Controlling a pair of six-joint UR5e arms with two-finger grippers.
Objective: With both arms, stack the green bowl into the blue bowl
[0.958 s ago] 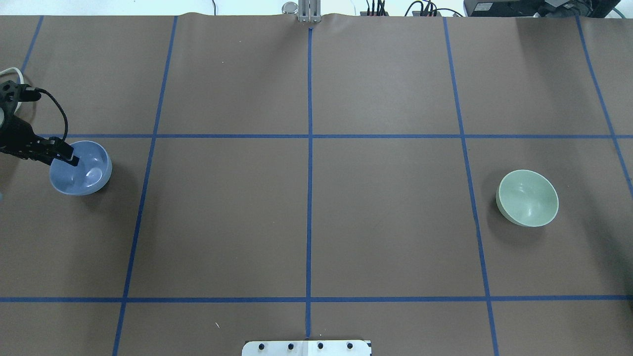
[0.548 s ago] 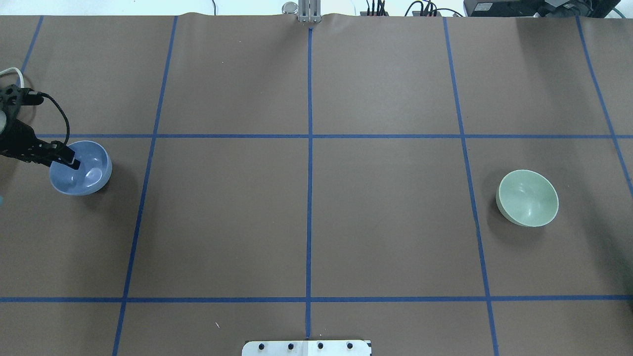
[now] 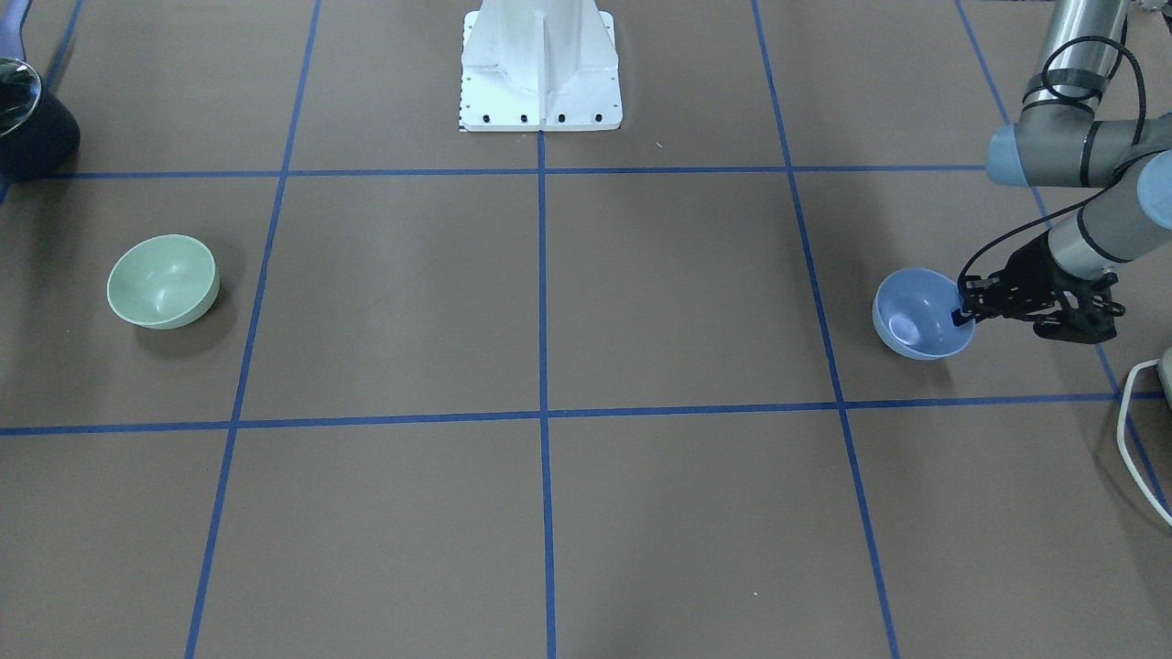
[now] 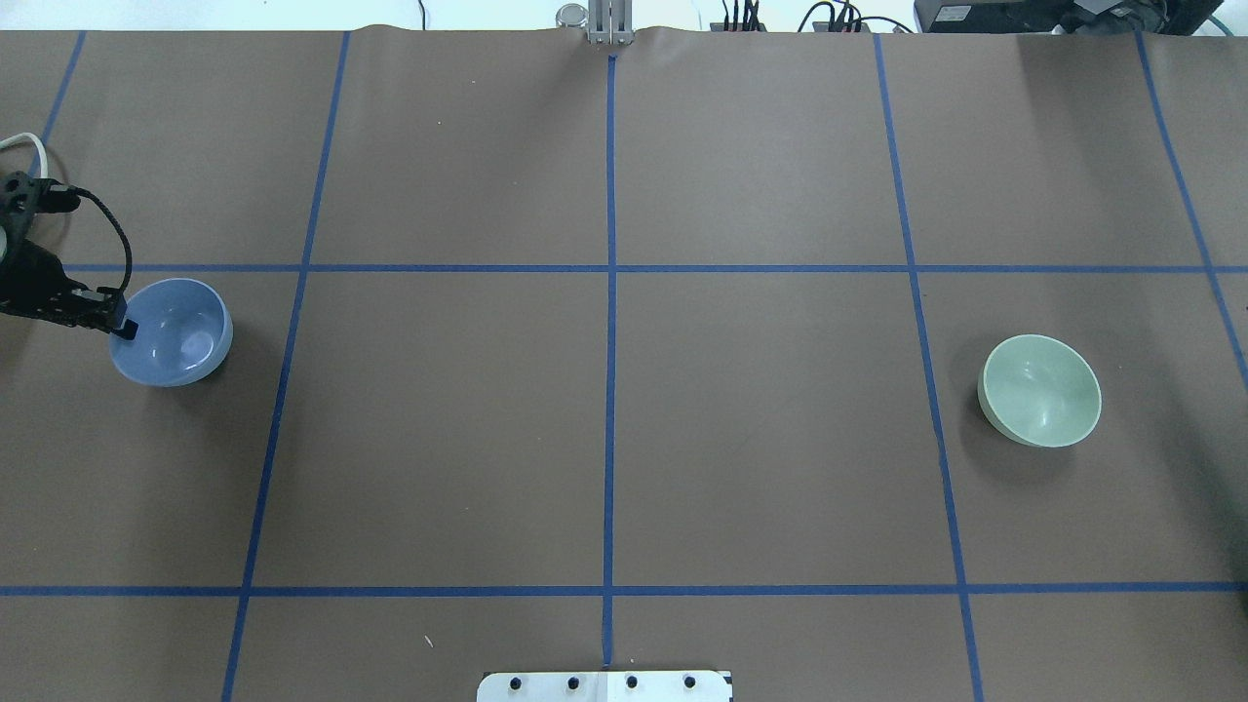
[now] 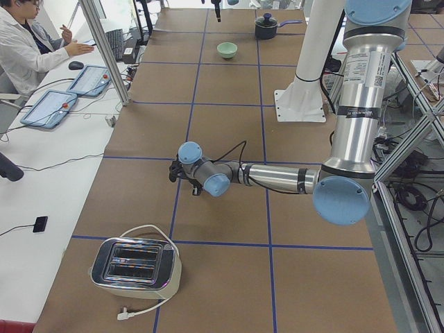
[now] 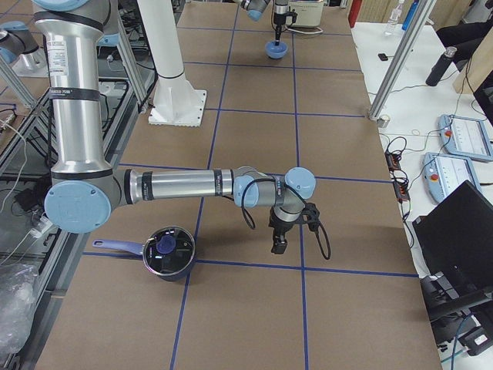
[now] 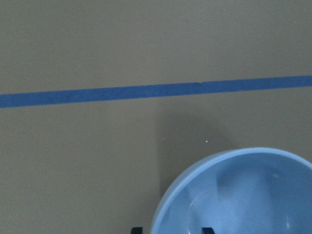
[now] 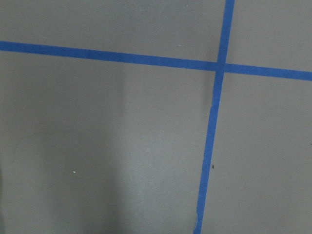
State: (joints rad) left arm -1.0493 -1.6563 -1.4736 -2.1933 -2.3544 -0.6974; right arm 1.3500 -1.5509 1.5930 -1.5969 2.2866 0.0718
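Left arm [image 3: 1090, 146] has barely moved since the earlier overhead frame. Left gripper [image 4: 119, 325] stayed at the bowl's rim, its fingers closing on the wall. Blue bowl [image 4: 175, 336] shifted a little toward table centre and now shows a rounder, more level opening. Green bowl [image 4: 1039, 390] unmoved.

Right arm [image 6: 177, 185] lies low over bare table [image 4: 604, 439]. Right gripper [image 6: 279, 245] points down and shows only small in the right side view, so can't tell if spread or closed. Its wrist camera sees only paper and tape lines.

Key relation: the bowls are well apart, blue on the robot's far left, green on its far right, both resting upright on the table. Green lies nearer the right arm, blue is at the left gripper. Likely each arm takes its own bowl and they meet mid-table.

Left fingertips [image 7: 208, 229] are spread astride the blue bowl's wall, one inside and one outside. A gap shows, so no pinch yet.
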